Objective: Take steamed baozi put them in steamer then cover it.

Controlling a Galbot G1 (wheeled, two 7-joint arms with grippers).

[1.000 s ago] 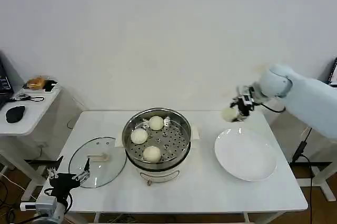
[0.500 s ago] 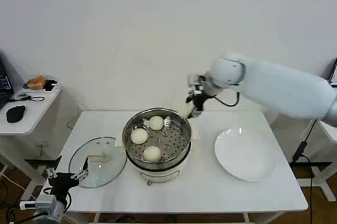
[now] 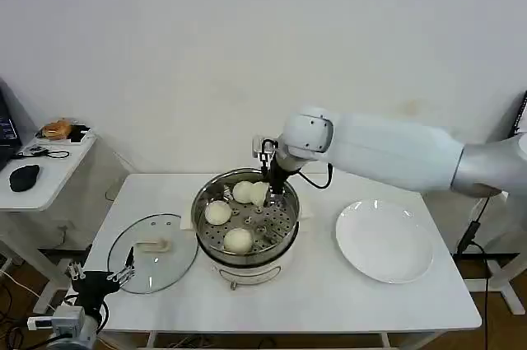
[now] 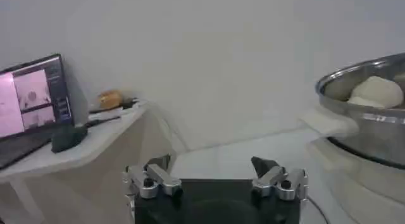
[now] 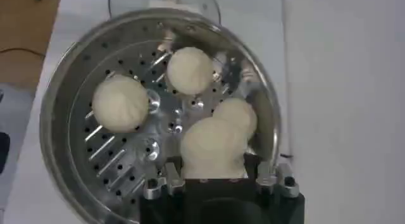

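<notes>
Head view: the right gripper (image 3: 268, 186) has swung from the plate (image 3: 384, 243) to above the steamer (image 3: 245, 217), bringing the fourth baozi (image 3: 259, 193); only covering remains after release.

Right wrist view: its fingers clamp that bun, seemingly above the tray.

Left wrist view: the left gripper (image 4: 215, 179) idles, spread.

Steamer (image 3: 245, 220): polished stainless steel, mirror-bright wall, perforated metal tray (image 5: 136, 143). Steamed baozi (image 5: 120, 103): smooth, matt cream dough. Cover (image 3: 152, 253): clear glossy glass, metal rim. Plate (image 3: 384, 241): glossy white, smooth. Worktop (image 3: 329, 301): matt white. Right gripper (image 5: 214, 178): metal fingers (image 5: 171, 181), black body.
</notes>
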